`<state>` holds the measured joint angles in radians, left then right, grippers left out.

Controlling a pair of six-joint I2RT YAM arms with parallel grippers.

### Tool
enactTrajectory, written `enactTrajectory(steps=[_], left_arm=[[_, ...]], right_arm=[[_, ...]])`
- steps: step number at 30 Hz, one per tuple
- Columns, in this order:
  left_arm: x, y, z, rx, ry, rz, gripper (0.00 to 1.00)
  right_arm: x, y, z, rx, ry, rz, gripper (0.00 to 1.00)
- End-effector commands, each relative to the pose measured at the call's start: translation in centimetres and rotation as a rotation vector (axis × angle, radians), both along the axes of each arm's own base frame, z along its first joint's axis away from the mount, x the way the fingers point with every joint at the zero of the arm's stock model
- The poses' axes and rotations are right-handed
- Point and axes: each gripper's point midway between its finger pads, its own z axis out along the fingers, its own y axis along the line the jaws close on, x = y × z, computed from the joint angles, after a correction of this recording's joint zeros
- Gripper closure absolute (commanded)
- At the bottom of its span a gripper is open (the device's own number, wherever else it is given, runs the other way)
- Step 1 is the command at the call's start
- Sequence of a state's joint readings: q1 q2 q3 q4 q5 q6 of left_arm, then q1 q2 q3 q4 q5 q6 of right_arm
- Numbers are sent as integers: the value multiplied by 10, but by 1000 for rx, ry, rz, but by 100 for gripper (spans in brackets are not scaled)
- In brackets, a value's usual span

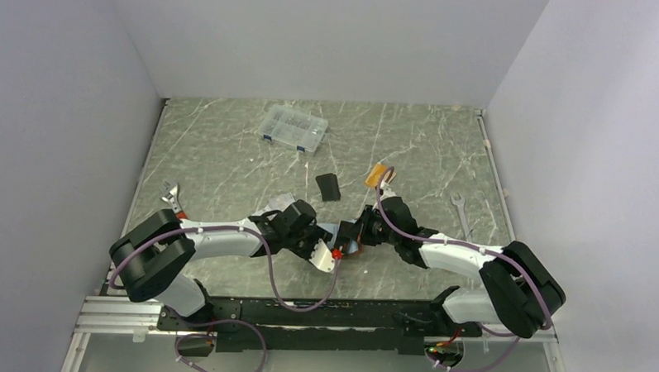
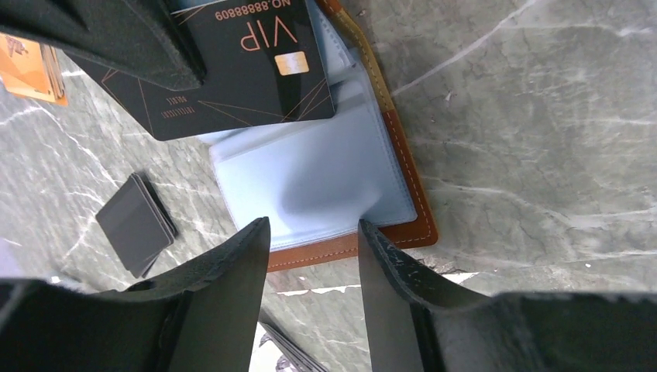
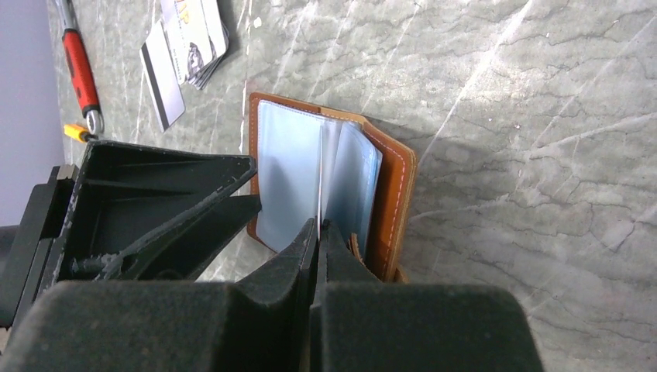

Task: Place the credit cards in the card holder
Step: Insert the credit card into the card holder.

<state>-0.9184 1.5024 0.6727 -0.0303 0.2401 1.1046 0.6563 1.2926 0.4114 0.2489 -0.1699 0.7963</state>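
Observation:
The brown card holder (image 2: 318, 178) lies open on the table, its pale blue sleeves facing up. My right gripper (image 3: 318, 226) is shut on a black credit card (image 2: 248, 70) marked VIP, which hangs over the holder's far half. In the right wrist view the card shows edge-on (image 3: 320, 178) between the raised sleeves. My left gripper (image 2: 311, 232) stands open at the holder's (image 3: 391, 194) near edge with nothing between its fingers. More credit cards lie apart: an orange stack (image 1: 379, 174) and a silver-grey pile (image 3: 194, 35), with one striped card (image 3: 161, 77) beside the pile.
A small flat black stack of cards lies behind the holder. A clear compartment box (image 1: 293, 128) stands at the back. One wrench (image 1: 459, 209) lies on the right and another (image 1: 173, 195) on the left, near a red-handled tool (image 3: 77, 62).

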Motion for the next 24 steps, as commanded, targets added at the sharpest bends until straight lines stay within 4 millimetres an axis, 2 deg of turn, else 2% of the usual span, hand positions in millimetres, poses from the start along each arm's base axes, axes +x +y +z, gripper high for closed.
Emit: enactTrajectory(steps=[1, 6, 11, 15, 19, 24], left_arm=[[-9, 13, -23, 112, -41, -74, 49], [-17, 20, -23, 161, -18, -96, 50], [-21, 25, -14, 175, 7, -102, 50], [-10, 29, -8, 177, -15, -101, 50], [-1, 35, -14, 212, -63, -127, 49], [-1, 27, -15, 202, -46, -135, 50]], right_arm=[[-1, 1, -4, 1, -3, 12, 100], [-3, 1, -8, -15, 3, 18, 100], [-7, 3, -16, -36, 18, 30, 100], [-7, 2, -17, -56, 20, 32, 100], [-4, 0, -15, -82, 8, 35, 100], [-2, -1, -9, -99, -7, 40, 100]])
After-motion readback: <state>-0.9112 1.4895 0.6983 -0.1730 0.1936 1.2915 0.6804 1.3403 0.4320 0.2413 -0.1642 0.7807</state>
